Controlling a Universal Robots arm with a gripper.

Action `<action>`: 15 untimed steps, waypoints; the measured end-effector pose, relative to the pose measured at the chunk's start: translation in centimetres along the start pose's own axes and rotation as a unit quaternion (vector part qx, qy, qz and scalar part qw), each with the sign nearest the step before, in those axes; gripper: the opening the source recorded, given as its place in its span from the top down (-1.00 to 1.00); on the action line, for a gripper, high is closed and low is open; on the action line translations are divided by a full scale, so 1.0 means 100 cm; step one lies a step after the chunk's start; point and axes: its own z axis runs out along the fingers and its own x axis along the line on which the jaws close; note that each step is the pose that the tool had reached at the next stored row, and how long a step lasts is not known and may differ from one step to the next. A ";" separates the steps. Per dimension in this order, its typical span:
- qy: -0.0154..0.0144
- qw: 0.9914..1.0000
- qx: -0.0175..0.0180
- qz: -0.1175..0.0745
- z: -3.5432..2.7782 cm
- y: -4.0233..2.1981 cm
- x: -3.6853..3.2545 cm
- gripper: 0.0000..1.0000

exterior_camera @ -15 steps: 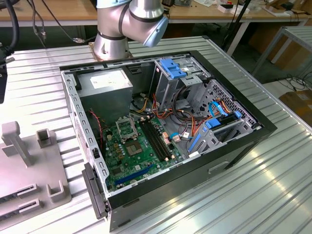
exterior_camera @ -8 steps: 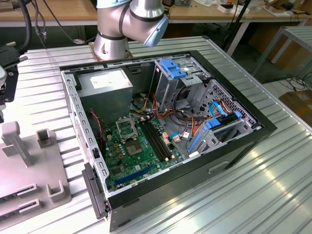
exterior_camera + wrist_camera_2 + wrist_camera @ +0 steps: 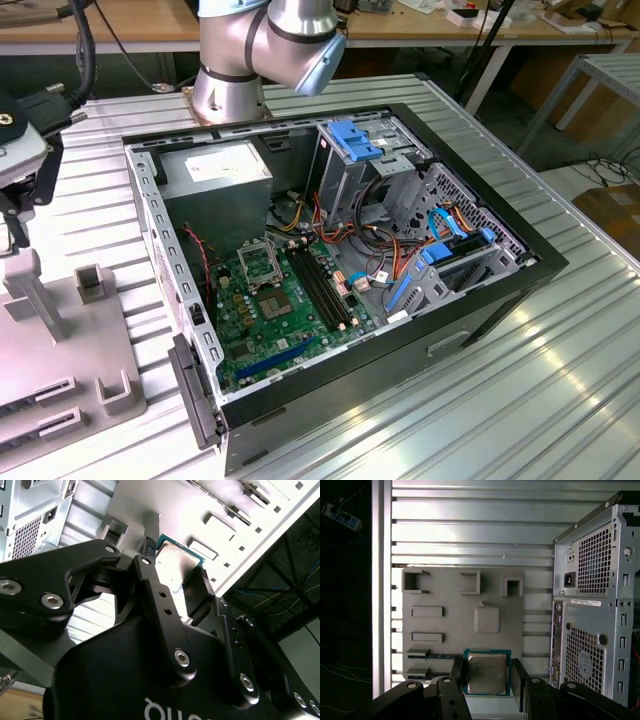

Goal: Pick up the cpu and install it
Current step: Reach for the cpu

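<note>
Jaws closed on cpu [image 3: 486, 672], gripping two opposite edges: probably so chip was level, underside untouched. Cpu at grey fixture plate [image 3: 445, 592] on desk [image 3: 560, 400], exterior view's left of open computer case [image 3: 480, 310]; lifted or not, unclear.

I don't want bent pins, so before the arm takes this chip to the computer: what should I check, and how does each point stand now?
1. Grip: ok. The gripper has its jaws shut on two opposite edges of the cpu.
2. Lift-off: ok. The cpu hangs clear of the grey tray.
3. Squareness: ok. In the first wrist view its edges run parallel to the jaws.
4. Way in: ok. The computer case lies open, with the motherboard exposed.
5. Socket open and empty: cannot tell.
</note>
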 end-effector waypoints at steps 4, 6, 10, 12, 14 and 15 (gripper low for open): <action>0.000 1.000 0.000 0.000 -0.0003 -0.0002 -0.0066 0.05; 0.000 1.000 0.000 0.000 -0.0004 -0.0002 -0.0101 0.05; 0.000 1.000 0.000 0.000 -0.0006 -0.0003 -0.0170 0.05; 0.000 1.000 0.000 0.000 -0.0006 -0.0004 -0.0201 0.05; 0.000 1.000 0.000 0.000 -0.0008 -0.0005 -0.0241 0.05; 0.000 1.000 0.000 0.000 -0.0009 -0.0005 -0.0255 0.05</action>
